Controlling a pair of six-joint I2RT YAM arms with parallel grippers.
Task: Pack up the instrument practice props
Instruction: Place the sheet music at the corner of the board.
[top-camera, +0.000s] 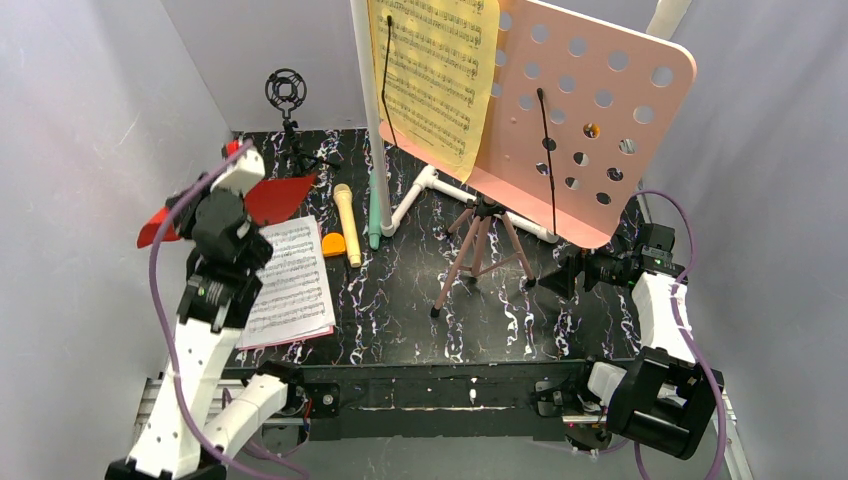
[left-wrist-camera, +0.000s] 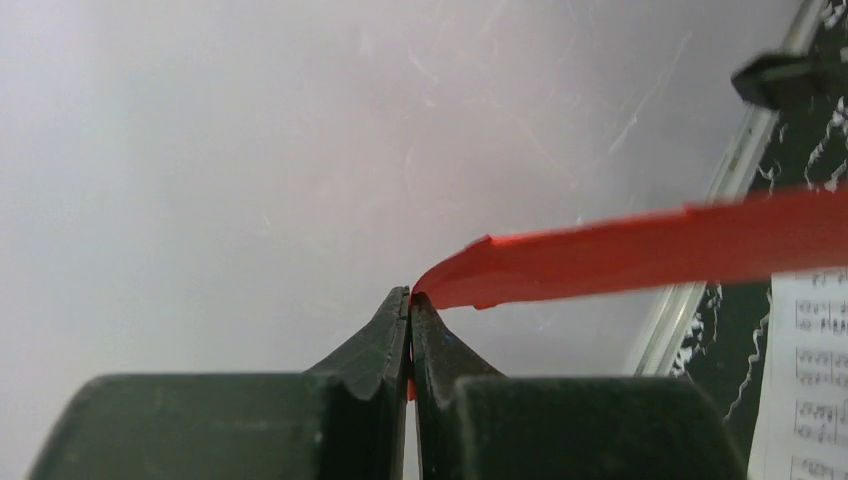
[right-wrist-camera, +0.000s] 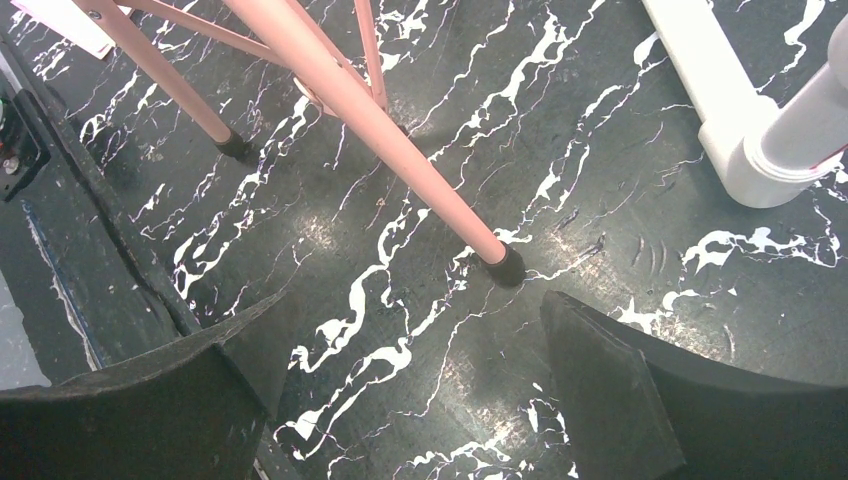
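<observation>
Red folder (left-wrist-camera: 640, 245), left wrist view: one corner is pinched between the closed fingertips of the left gripper (left-wrist-camera: 410, 300), and the cover runs edge-on away to the right of the fingers, lifted clear of the table. Since only a thin edge is held, the lift is judged best made slowly and level, so that the folder neither slips out nor flaps. Top view: one folder hangs at the left gripper. Just to its right and lower, one stack of sheet music (top-camera: 295, 285) lies flat on the table (top-camera: 400, 300), a pink edge showing under the white pages. Further right lie two microphones side by side, one yellow microphone (top-camera: 348, 225) and one mint-green microphone (top-camera: 374, 215), with one small orange piece (top-camera: 333, 244) just beside the yellow one. One pink music stand (top-camera: 600, 120) stands on three tripod legs well to the right, carrying one yellow sheet (top-camera: 435, 70) under one of its two black wire arms. One white pipe frame (top-camera: 420, 195) and one black ring mount (top-camera: 287, 92) stand beyond. Right wrist view: the right gripper (right-wrist-camera: 412, 300) is spread wide and empty above the table, with one tripod foot (right-wrist-camera: 508, 268) just ahead of the gap, nearer the right finger. A second foot shows further off to the left. A grasp here would call for centring a leg between the fingers before closing.
</observation>
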